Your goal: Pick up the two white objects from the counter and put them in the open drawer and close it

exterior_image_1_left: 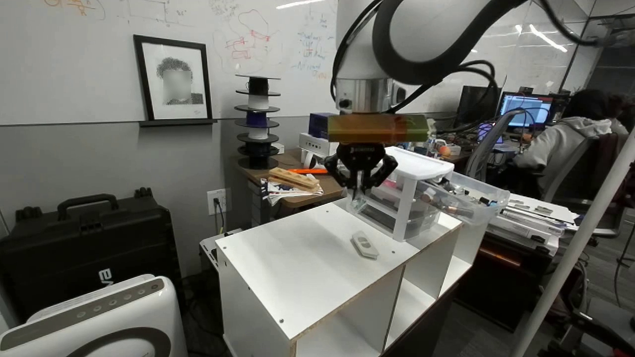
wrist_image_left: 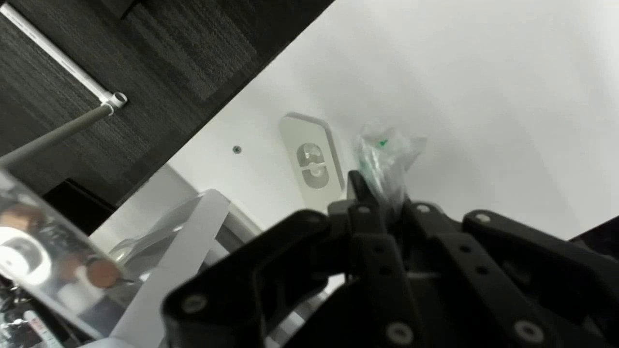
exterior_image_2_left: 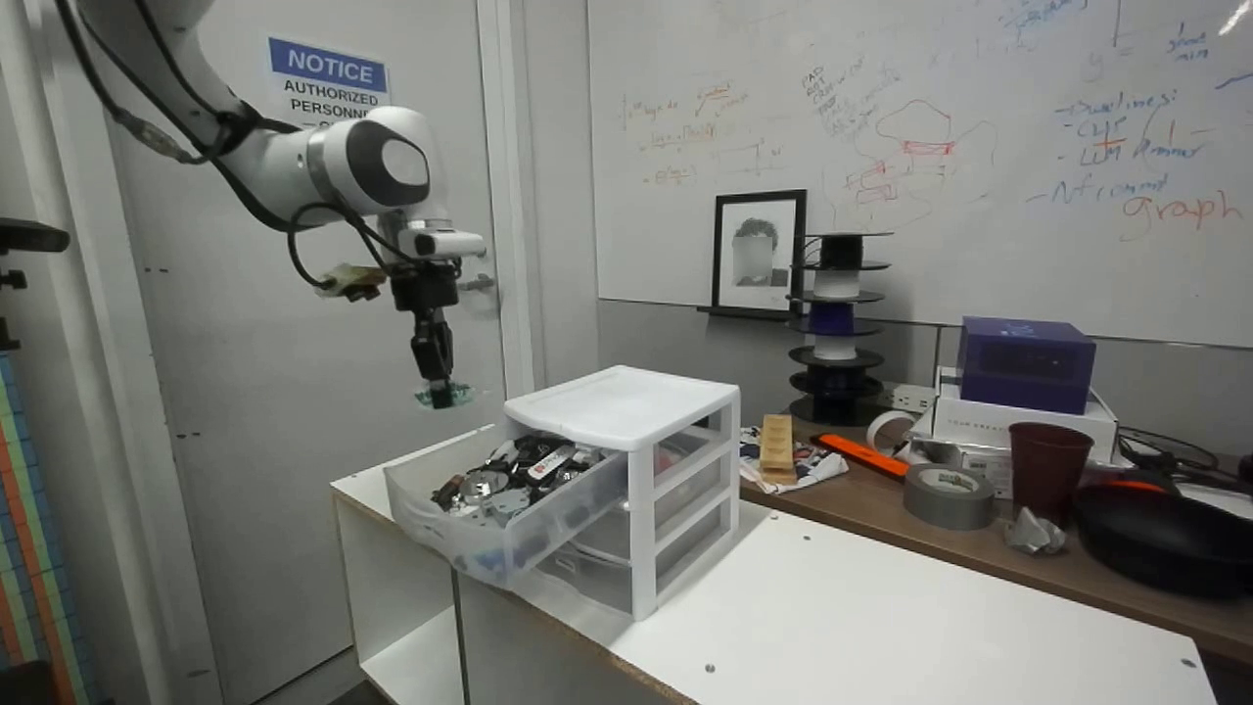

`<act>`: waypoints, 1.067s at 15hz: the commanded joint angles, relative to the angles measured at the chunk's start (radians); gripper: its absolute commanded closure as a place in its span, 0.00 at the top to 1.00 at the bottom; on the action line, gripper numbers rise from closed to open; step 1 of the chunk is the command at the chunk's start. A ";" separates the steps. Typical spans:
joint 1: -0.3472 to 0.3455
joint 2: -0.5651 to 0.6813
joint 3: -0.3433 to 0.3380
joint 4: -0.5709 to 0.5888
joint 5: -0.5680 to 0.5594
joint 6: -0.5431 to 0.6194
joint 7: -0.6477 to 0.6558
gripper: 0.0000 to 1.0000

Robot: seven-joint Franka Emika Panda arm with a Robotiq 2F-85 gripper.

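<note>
One white object [exterior_image_1_left: 365, 245], a flat pale piece with oval recesses, lies on the counter [exterior_image_1_left: 292, 258] beside the drawer unit [exterior_image_1_left: 419, 163]. It also shows in the wrist view [wrist_image_left: 312, 162]. My gripper [exterior_image_1_left: 358, 191] is shut on a crumpled clear plastic piece [wrist_image_left: 387, 154] with a green mark and holds it above the counter, beside the unit. The gripper also shows in the other outside picture [exterior_image_2_left: 440, 390], behind the unit. No second pale lump shows on the counter. The translucent top drawer [exterior_image_2_left: 573, 509] is pulled out and holds many small parts.
A wooden desk [exterior_image_2_left: 871, 499] behind the counter carries filament spools [exterior_image_2_left: 837, 328], a tape roll [exterior_image_2_left: 948, 494], a cup [exterior_image_2_left: 1047, 470] and a black pan [exterior_image_2_left: 1170, 539]. A black case [exterior_image_1_left: 94, 248] and a white appliance [exterior_image_1_left: 99, 322] stand beside the counter.
</note>
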 commanded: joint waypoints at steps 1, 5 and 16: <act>-0.014 -0.239 0.045 -0.160 -0.040 -0.039 -0.009 0.02; -0.070 -0.447 0.076 -0.267 -0.102 -0.132 0.012 0.02; -0.335 -0.554 0.043 -0.386 -0.116 -0.170 0.021 0.02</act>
